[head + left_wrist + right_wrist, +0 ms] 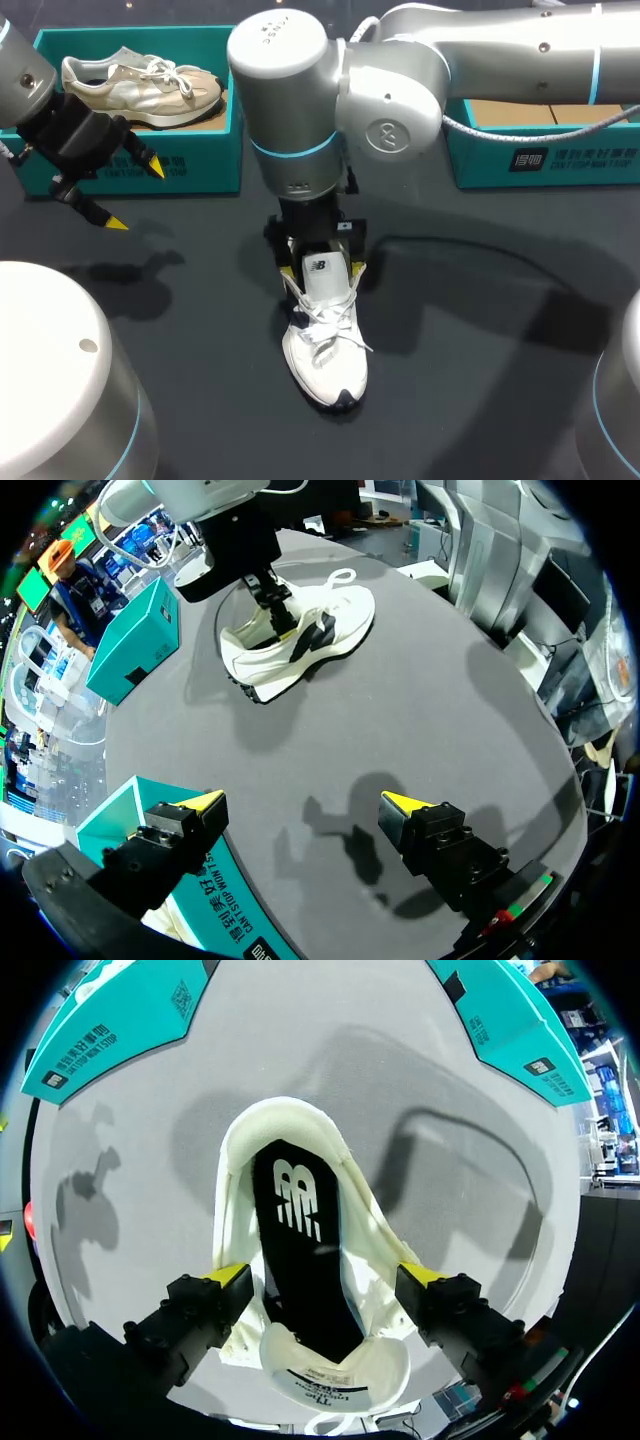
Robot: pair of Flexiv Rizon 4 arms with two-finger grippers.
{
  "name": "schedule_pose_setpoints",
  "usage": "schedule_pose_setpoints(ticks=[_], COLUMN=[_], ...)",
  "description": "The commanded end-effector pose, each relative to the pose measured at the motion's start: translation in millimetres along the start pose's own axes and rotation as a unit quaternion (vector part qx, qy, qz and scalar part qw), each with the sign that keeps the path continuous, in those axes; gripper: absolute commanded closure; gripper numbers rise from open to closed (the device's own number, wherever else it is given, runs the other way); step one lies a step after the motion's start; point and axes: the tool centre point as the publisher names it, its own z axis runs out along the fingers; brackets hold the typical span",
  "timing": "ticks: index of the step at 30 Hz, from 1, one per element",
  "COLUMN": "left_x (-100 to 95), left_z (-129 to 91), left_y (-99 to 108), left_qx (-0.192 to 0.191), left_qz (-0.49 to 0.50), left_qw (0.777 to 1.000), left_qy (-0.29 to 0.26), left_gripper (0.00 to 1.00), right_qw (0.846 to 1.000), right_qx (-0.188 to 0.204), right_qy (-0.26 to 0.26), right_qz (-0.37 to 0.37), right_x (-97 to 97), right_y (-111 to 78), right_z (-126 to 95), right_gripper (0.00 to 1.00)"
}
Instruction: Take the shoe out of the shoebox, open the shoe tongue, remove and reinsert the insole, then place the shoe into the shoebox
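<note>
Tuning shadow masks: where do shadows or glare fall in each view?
Head view: the right arm throws a broad dark shadow on the table right of the white shoe; the left hand drops its own just below itself. Left wrist view: that shadow sits under the hand. Right wrist view: a curved arm shadow beside the shoe; the black insole shows no strong glare.

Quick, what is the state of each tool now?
Left tool: open, holding nothing.
Right tool: closed on the white shoe, one finger on each side.
</note>
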Motion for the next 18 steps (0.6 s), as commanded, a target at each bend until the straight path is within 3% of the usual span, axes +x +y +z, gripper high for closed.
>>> schedule_pose_setpoints(ticks=[1, 6, 18], left_x=[0.8, 0.8, 0.8], left_z=[-0.1, -0.1, -0.1], left_y=[-0.1, -0.1, -0.1], left_qx=[-0.001, -0.001, -0.001], left_qz=[0.001, 0.001, 0.001], left_qw=[1.0, 1.0, 1.0], left_qy=[0.0, 0.0, 0.0], left_gripper=[0.0, 0.0, 0.0], right_qw=[1.0, 0.999, 0.999], right_qx=[0.007, 0.012, 0.023], right_qy=[0.01, 0.02, 0.026], right_qz=[-0.014, -0.031, -0.042], right_x=[-4.2, -4.4, -8.9], right_y=[4.3, 5.7, 2.6], right_z=[4.0, 4.7, 0.0], right_gripper=[0.11, 0.25, 0.23])
